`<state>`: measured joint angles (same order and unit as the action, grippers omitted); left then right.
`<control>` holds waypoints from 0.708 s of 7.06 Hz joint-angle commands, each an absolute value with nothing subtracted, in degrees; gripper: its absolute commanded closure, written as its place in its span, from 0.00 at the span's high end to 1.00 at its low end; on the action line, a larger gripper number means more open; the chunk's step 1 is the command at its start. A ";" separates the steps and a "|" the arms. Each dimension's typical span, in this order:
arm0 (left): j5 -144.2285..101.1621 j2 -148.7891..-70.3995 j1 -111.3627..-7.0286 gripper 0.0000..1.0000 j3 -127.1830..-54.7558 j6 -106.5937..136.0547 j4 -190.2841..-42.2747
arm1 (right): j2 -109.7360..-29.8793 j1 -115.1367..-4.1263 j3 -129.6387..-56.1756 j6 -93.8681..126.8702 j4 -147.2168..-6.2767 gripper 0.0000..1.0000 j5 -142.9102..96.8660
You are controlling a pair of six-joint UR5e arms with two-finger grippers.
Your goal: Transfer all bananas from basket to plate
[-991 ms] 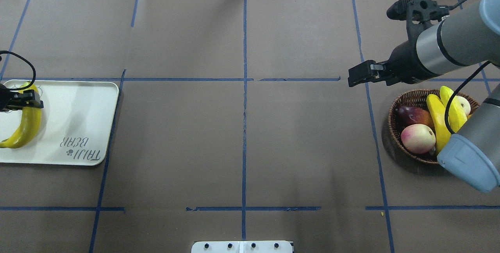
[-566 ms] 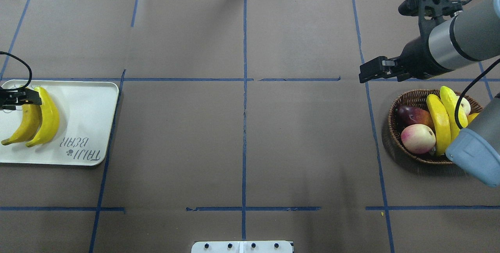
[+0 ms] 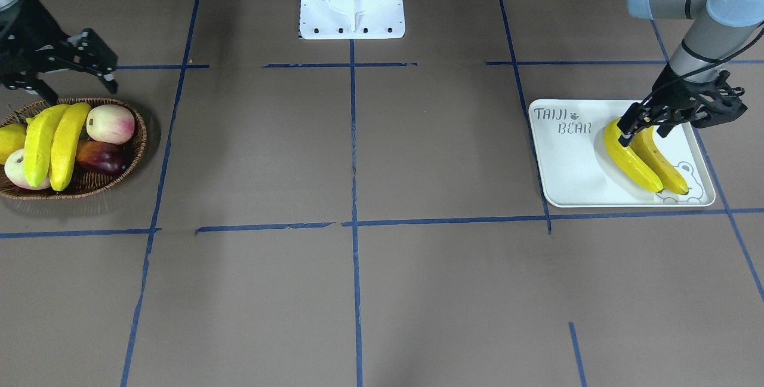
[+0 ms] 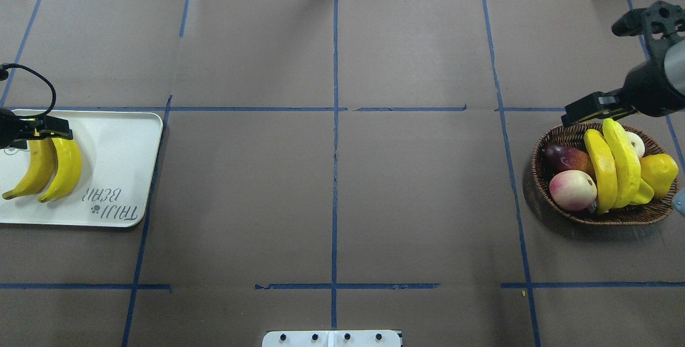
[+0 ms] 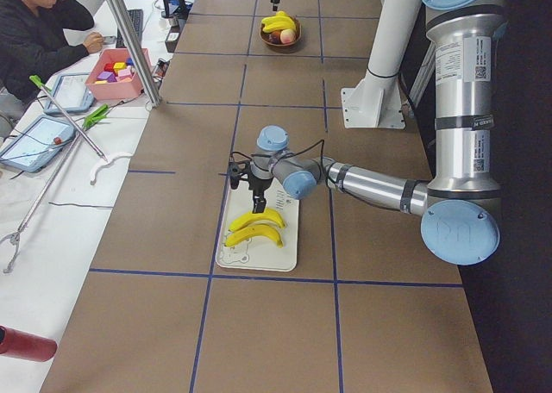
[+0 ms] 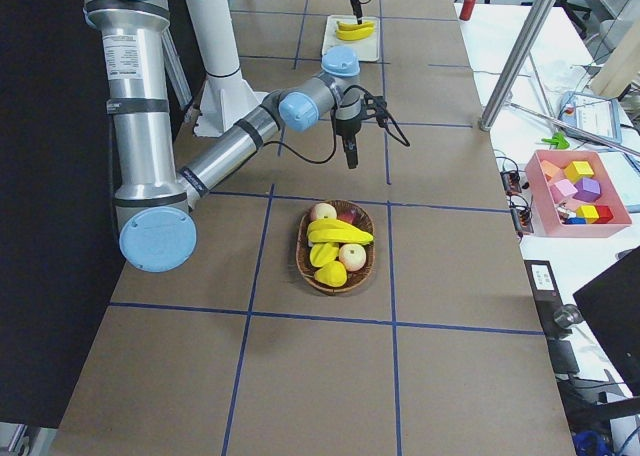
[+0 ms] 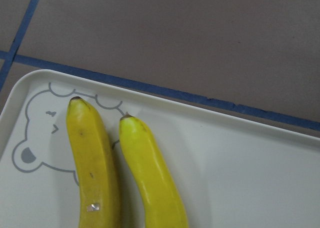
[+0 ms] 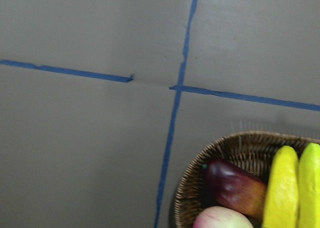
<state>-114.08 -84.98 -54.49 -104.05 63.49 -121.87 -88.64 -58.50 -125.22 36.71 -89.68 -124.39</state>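
Directions refer to the overhead view.

Left gripper [image 3: 641, 130]: jaws spread, holding nothing, positioned over the 12 o'clock ends of two bananas [image 4: 67, 162]. These lie side by side on the 9 o'clock half of the plate [image 4: 115, 154].

Right gripper [image 4: 571, 117]: jaws spread wide, empty, just off the basket [image 4: 539, 181] rim at 11 o'clock.

Two more bananas [image 4: 599, 167] lie side by side across the basket's middle, running 12 to 6 o'clock, on top of other fruit [image 4: 572, 190].
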 commanded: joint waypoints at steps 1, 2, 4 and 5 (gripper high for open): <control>-114.52 -86.21 -54.41 0.99 -104.85 63.81 -119.89 | -101.28 -59.68 -123.16 34.36 -75.51 1.00 -125.68; -114.52 -86.48 -54.40 0.99 -104.85 63.98 -119.88 | -103.34 -60.29 -121.48 37.24 -73.06 1.00 -126.81; -114.61 -87.10 -54.32 0.99 -105.12 64.33 -119.88 | -106.60 -63.97 -119.28 38.49 -71.64 1.00 -130.06; -114.61 -87.36 -54.32 0.99 -105.12 64.42 -119.88 | -106.44 -64.25 -116.66 38.84 -71.63 1.00 -131.38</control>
